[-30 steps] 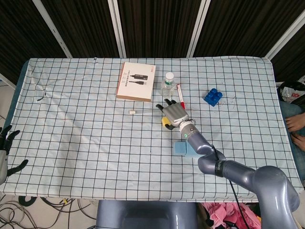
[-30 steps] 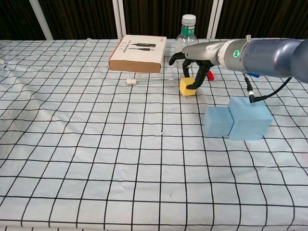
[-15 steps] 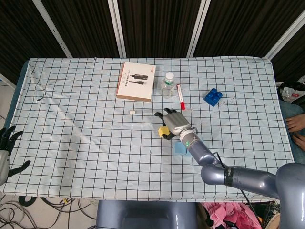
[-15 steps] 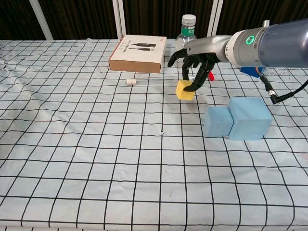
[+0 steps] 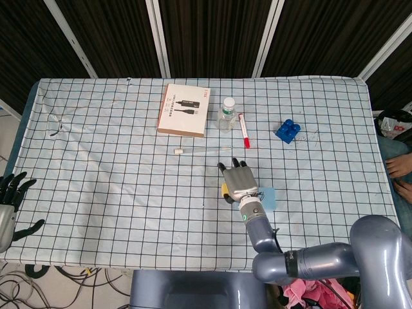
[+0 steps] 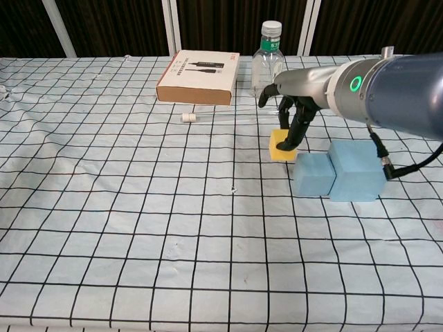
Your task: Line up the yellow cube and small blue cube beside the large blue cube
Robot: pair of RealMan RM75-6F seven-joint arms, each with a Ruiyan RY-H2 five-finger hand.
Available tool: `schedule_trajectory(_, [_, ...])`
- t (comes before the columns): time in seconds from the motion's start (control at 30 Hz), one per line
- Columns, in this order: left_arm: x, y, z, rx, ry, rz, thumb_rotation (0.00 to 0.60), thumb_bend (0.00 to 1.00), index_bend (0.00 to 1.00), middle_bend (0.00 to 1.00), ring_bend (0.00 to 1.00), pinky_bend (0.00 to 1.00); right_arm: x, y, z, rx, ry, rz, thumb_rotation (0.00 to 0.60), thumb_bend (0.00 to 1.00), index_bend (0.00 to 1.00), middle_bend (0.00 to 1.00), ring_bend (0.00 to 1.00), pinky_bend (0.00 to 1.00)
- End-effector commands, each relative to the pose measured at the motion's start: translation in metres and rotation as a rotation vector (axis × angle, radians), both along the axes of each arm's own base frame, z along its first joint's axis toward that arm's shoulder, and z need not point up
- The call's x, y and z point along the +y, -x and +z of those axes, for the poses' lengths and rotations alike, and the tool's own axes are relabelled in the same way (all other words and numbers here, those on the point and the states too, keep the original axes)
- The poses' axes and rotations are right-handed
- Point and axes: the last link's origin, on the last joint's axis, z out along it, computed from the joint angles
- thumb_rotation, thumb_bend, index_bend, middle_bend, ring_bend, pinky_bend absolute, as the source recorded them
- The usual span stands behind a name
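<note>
Foam-like yellow cube [image 6: 282, 146] pinched in dark fingers of right robot hand [image 6: 293, 116], near worktop's [image 6: 104, 207] middle, just beside matte small blue cube [image 6: 313, 175] abutting large blue cube [image 6: 358, 170]. Left robot hand [image 5: 11, 193] empty, fingers spread.

Glossy blue-grey arm shells, rounded joints; right hand [image 6: 291, 114] silver-backed with black fingers [image 6: 289, 135], glowing green ring light at wrist (thin black cable trailing along forearm). Left hand [image 5: 11, 205] grey palm, black fingers, partly cropped at frame edge.
</note>
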Motion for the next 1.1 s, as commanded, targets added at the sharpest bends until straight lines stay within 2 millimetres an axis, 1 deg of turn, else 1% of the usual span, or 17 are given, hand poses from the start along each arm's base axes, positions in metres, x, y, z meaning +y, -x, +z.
schedule_trajectory(0.03, [0.000, 0.000, 0.000, 0.000, 0.000, -0.001, 0.600, 0.11, 0.18, 0.07, 0.00, 0.00, 0.015, -0.003, -0.013, 0.030, -0.020, -0.027, 0.600, 0.26, 0.14, 0.46, 0.05, 0.13])
schedule_trajectory(0.13, [0.000, -0.001, 0.000, -0.004, 0.003, -0.004, 0.600, 0.11, 0.18, 0.07, 0.00, 0.00, 0.021, -0.008, -0.021, -0.001, -0.022, -0.033, 0.600, 0.26, 0.14, 0.46, 0.05, 0.12])
schedule_trajectory(0.23, [-0.001, -0.001, 0.000, -0.006, 0.006, -0.004, 0.600, 0.11, 0.18, 0.07, 0.00, 0.00, 0.023, -0.011, -0.025, -0.017, -0.016, -0.022, 0.600, 0.26, 0.14, 0.46, 0.05, 0.13])
schedule_trajectory(0.4, [-0.001, -0.001, 0.000, -0.008, 0.008, -0.006, 0.600, 0.11, 0.18, 0.07, 0.00, 0.00, 0.024, -0.010, -0.036, -0.029, 0.011, -0.001, 0.600, 0.26, 0.14, 0.46, 0.05, 0.13])
schedule_trajectory(0.63, [-0.001, -0.001, 0.000, -0.007, 0.003, -0.003, 0.600, 0.11, 0.18, 0.07, 0.00, 0.00, 0.020, -0.002, -0.039, -0.026, 0.057, 0.024, 0.600, 0.26, 0.14, 0.46, 0.05, 0.13])
schedule_trajectory(0.8, [-0.002, 0.000, 0.001, 0.000, -0.002, -0.001, 0.600, 0.11, 0.18, 0.07, 0.00, 0.00, 0.020, 0.004, -0.041, -0.027, 0.052, 0.010, 0.600, 0.26, 0.14, 0.47, 0.05, 0.12])
schedule_trajectory(1.1, [-0.002, 0.000, 0.001, 0.003, -0.006, 0.000, 0.600, 0.11, 0.18, 0.07, 0.00, 0.00, 0.023, 0.008, -0.040, -0.038, 0.049, 0.013, 0.600, 0.26, 0.14, 0.47, 0.05, 0.13])
